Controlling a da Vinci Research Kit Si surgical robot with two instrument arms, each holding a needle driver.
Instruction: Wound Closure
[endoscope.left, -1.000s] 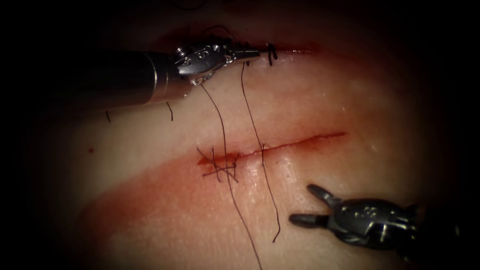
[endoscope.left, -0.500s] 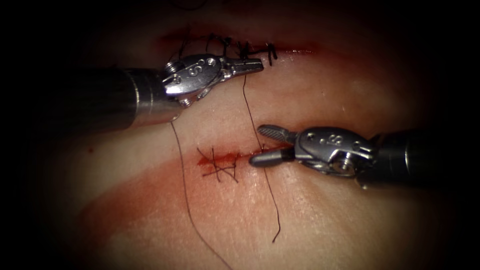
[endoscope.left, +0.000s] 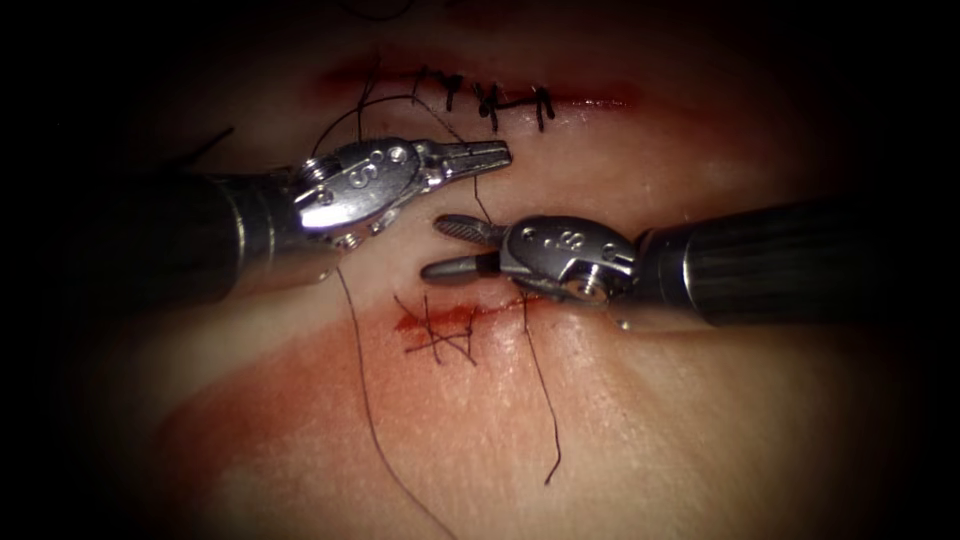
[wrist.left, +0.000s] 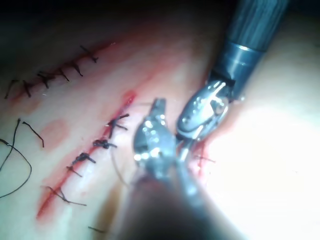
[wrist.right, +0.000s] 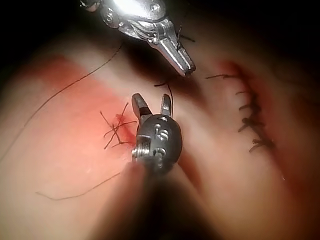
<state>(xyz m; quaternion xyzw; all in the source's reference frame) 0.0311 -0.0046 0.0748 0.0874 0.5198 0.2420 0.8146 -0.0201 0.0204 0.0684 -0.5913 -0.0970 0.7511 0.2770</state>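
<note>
The tissue (endoscope.left: 640, 420) bears a red cut (endoscope.left: 415, 322) with a knotted stitch (endoscope.left: 440, 338) at its left end. My left tool (endoscope.left: 505, 152) lies above the cut, shut on the dark thread (endoscope.left: 483, 205). That thread runs down from its jaws, passes behind the right tool and comes out at the cut, ending in a loose tail (endoscope.left: 545, 420). My right tool (endoscope.left: 433, 248) reaches across the cut from the right, jaws open just under the left tool's tip and close to the thread. The right wrist view has its open jaws (wrist.right: 152, 100) below the left tool (wrist.right: 186, 69).
An older cut closed with several dark stitches (endoscope.left: 490, 98) lies at the far side of the tissue. A second long strand (endoscope.left: 365, 400) trails from under the left tool toward the near edge. Red fluid (endoscope.left: 330, 390) stains the tissue left of and below the cut.
The right tool came up from the lower right, crossed the cut and now sits just under the left tool, its jaws narrower. The left tool shifted down and left with the thread.
</note>
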